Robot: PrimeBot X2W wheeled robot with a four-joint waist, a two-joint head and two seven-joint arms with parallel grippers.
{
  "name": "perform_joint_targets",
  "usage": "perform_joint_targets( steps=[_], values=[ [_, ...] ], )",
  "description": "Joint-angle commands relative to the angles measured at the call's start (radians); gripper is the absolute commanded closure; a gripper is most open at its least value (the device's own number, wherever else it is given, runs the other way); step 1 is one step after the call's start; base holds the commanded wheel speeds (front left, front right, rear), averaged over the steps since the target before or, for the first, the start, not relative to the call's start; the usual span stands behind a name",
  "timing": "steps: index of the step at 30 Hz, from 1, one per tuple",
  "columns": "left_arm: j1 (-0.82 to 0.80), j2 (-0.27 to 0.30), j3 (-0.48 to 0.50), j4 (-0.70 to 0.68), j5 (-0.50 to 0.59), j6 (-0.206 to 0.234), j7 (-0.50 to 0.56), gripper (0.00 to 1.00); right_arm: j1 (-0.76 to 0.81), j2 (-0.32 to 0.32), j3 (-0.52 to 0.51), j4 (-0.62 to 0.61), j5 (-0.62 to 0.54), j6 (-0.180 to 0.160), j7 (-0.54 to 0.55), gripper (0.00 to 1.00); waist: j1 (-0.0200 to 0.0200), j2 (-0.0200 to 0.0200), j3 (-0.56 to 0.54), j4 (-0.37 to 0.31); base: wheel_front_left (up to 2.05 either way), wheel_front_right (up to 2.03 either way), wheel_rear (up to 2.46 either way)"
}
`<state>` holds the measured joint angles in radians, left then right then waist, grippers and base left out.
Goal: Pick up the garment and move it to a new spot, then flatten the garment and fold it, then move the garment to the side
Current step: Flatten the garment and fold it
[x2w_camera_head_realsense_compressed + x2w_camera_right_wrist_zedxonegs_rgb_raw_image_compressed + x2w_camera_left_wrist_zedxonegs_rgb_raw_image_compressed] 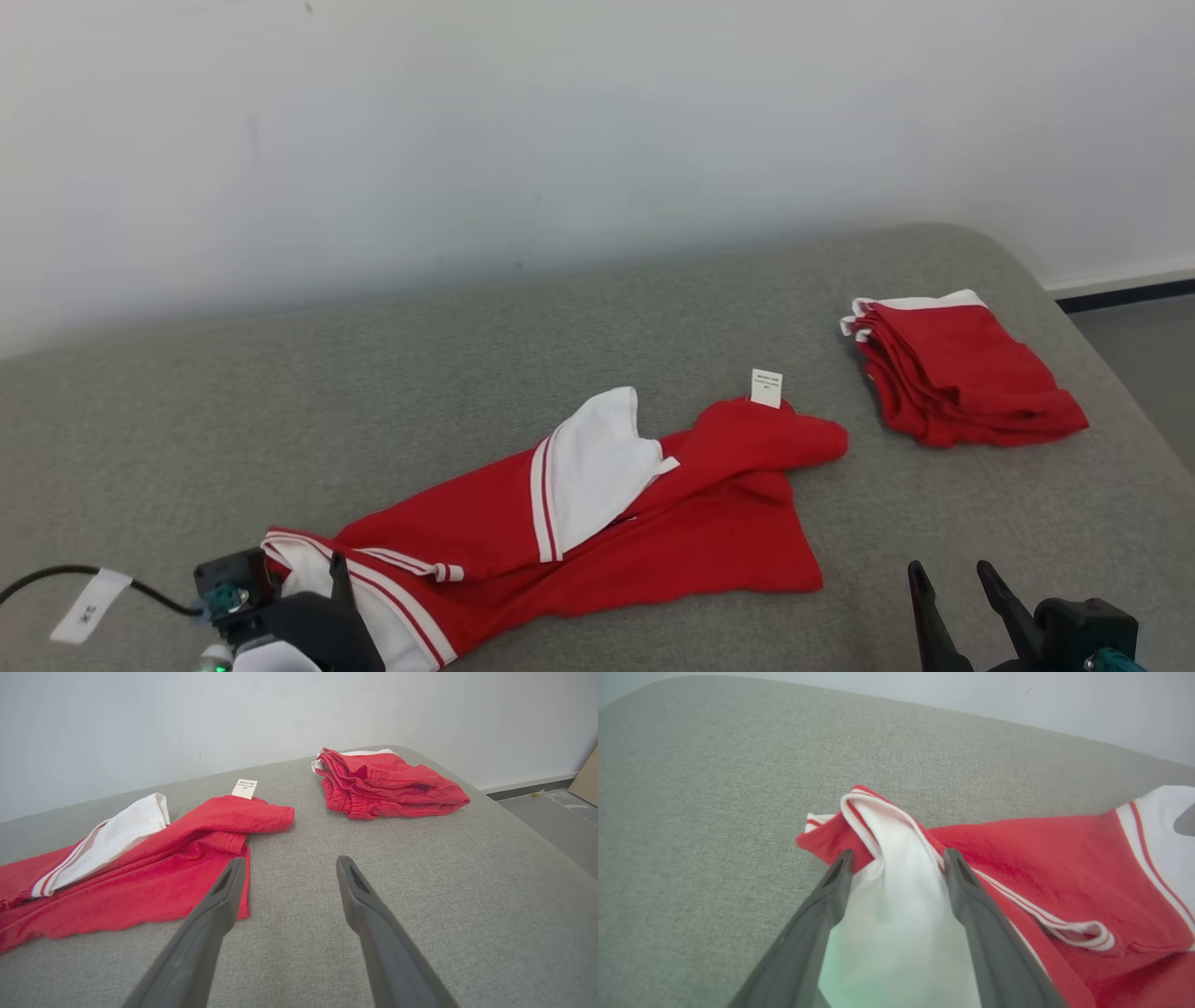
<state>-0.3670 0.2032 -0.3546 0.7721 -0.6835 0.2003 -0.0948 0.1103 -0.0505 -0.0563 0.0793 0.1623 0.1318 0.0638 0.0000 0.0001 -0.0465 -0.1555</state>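
The garment (pixel 653 523) is red with white panels and striped trim. It lies crumpled and stretched out across the front of the grey padded surface (pixel 467 373), with a white tag (pixel 766 387) standing up at its far end. My left gripper (pixel 317 586) sits at the garment's near left end. In the left wrist view the fingers of that gripper (pixel 899 856) are spread wide, and a white fold of the garment (pixel 896 896) lies loose between them. My right gripper (pixel 950 571) is open at the lower right. It hovers over bare surface just right of the garment (pixel 163 868), its fingers (pixel 290 861) holding nothing.
A folded stack of red clothes (pixel 962 378) (pixel 387 784) sits at the far right, near the surface's rounded corner. Beyond that edge is grey floor (pixel 1148 355). A black cable with a white label (pixel 89 607) trails from my left wrist. A pale wall (pixel 560 140) runs behind.
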Motion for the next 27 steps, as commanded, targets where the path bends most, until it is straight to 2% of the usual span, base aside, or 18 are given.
perform_joint_targets(
  steps=[1, 3, 11, 15, 20, 23, 27],
  values=[
    [0.024, -0.002, 0.003, 0.008, -0.011, -0.014, -0.012, 0.0, 0.008, 0.001, -0.004, -0.004, -0.004, -0.003, 0.001, 0.0, 0.0, -0.0001, -0.011, 0.033, 0.0, 0.0, 0.0],
    [0.044, -0.003, 0.004, 0.011, -0.023, -0.03, -0.025, 0.0, 0.011, 0.001, -0.006, -0.004, 0.003, -0.003, -0.002, 0.0, 0.0, -0.0001, -0.016, 0.057, 0.0, 0.0, 0.0],
    [0.127, 0.006, 0.017, -0.03, -0.027, -0.013, -0.082, 0.0, 0.012, 0.0, 0.008, 0.006, 0.02, -0.003, -0.008, 0.0, 0.0, -0.0001, -0.031, 0.122, 0.0, 0.0, 0.0],
    [0.179, 0.037, 0.038, -0.141, 0.004, -0.004, -0.152, 0.0, 0.005, 0.0, -0.006, 0.004, 0.022, -0.003, -0.022, 0.0, 0.0, -0.0001, -0.038, 0.14, 0.0, 0.0, 0.0],
    [0.274, 0.056, 0.087, -0.358, 0.082, -0.04, -0.171, 0.0, 0.0, 0.0, -0.037, 0.007, 0.03, -0.003, -0.054, 0.0, 0.0, -0.0001, -0.047, 0.147, 0.0, 0.0, 0.0],
    [0.368, 0.033, 0.132, -0.505, 0.151, -0.071, -0.17, 0.0, 0.005, 0.0, -0.057, 0.015, 0.031, -0.003, -0.068, 0.0, 0.0, -0.0001, -0.052, 0.15, 0.0, 0.0, 0.0],
    [0.466, 0.001, 0.178, -0.618, 0.229, -0.113, -0.17, 0.0, 0.018, 0.001, -0.076, 0.034, 0.033, -0.003, -0.086, 0.0, 0.0, -0.0001, -0.057, 0.159, 0.0, 0.0, 0.0]
  ],
)
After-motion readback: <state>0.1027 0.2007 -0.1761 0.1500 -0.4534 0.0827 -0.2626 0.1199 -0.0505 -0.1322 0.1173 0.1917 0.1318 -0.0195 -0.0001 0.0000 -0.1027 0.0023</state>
